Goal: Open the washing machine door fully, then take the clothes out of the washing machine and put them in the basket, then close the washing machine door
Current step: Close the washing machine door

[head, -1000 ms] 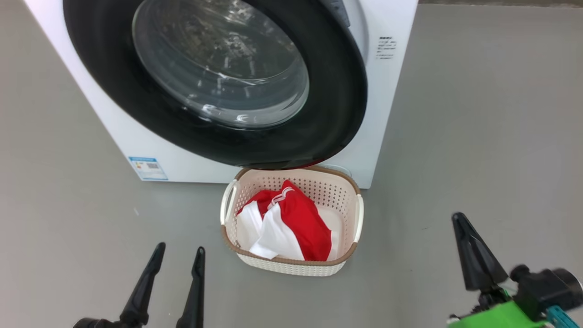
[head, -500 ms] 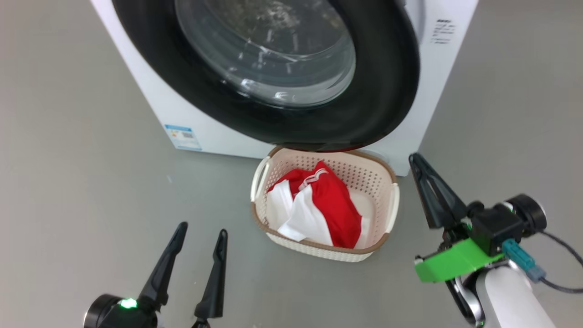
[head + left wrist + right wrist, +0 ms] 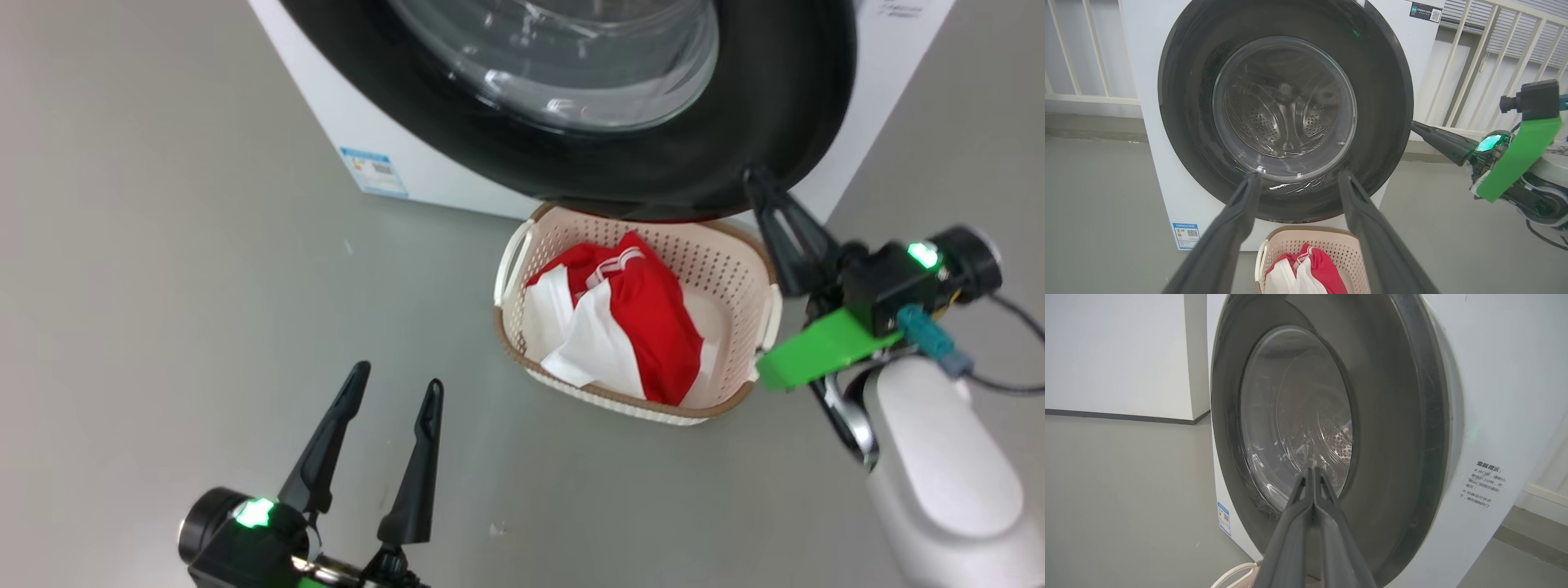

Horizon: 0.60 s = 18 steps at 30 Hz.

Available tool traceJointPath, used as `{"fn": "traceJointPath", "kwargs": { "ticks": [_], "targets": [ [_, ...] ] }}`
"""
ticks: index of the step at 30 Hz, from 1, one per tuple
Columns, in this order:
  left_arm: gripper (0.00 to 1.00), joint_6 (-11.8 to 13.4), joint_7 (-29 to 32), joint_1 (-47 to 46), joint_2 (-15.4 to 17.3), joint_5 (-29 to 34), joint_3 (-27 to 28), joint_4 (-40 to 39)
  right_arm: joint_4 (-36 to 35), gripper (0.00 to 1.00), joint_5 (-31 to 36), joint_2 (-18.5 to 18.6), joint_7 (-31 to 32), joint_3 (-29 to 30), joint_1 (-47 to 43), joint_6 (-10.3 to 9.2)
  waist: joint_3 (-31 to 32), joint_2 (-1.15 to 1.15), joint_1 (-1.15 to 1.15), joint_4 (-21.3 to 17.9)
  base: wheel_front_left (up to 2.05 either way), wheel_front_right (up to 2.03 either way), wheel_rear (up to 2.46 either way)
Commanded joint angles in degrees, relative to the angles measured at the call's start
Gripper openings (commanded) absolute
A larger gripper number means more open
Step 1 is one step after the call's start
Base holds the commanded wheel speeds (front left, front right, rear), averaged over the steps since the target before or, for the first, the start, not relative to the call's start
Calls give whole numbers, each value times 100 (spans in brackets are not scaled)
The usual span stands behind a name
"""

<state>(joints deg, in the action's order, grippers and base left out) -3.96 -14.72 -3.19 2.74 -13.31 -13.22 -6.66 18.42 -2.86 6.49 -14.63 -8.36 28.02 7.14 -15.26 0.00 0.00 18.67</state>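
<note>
The white washing machine (image 3: 367,143) stands at the top of the head view. Its washing machine door (image 3: 767,122), black-rimmed with a clear glass bowl, lies swung against the front; whether it is latched I cannot tell. Below it on the floor sits the cream basket (image 3: 706,253), holding red and white clothes (image 3: 653,327). My right gripper (image 3: 753,175) is shut and empty, its tip at the door rim's lower right edge. It shows shut in the right wrist view (image 3: 1312,470), pointing at the door (image 3: 1392,416). My left gripper (image 3: 396,377) stands open and empty, left of the basket.
Grey floor (image 3: 163,286) spreads all around. A blue label (image 3: 373,170) marks the machine's lower front corner. In the left wrist view a white railing (image 3: 1461,61) runs behind the machine. A white wall (image 3: 1126,355) stands beyond it in the right wrist view.
The head camera has shifted, so the machine and basket sit further right and higher. My shut right gripper has moved from the floor's lower right to the door's rim. The left gripper stays open.
</note>
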Motion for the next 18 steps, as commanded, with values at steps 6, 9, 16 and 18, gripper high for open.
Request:
{"fn": "traceJointPath", "kwargs": {
  "ticks": [6, 9, 16, 18],
  "targets": [
    [100, 90, -28, -260, 14, -100, 75, -139, 429, 0, -80, 115, -37, -71, 673, 35, -241, 0, 0, 263, 0, 0, 0],
    [100, 104, -28, -293, 14, -99, 50, -134, 668, 0, -121, 173, -37, 51, 941, 35, -286, 0, 0, 320, 0, 0, 0],
    [100, 120, -28, -350, 14, -124, 35, -159, 914, 0, -73, 228, -37, 430, 1377, 35, -440, 0, 0, 415, 0, 0, 0],
    [100, 119, -28, -367, 14, -135, 28, -170, 952, 0, -49, 249, -37, 494, 1470, 35, -499, 0, 0, 437, 0, 0, 0]
  ]
}}
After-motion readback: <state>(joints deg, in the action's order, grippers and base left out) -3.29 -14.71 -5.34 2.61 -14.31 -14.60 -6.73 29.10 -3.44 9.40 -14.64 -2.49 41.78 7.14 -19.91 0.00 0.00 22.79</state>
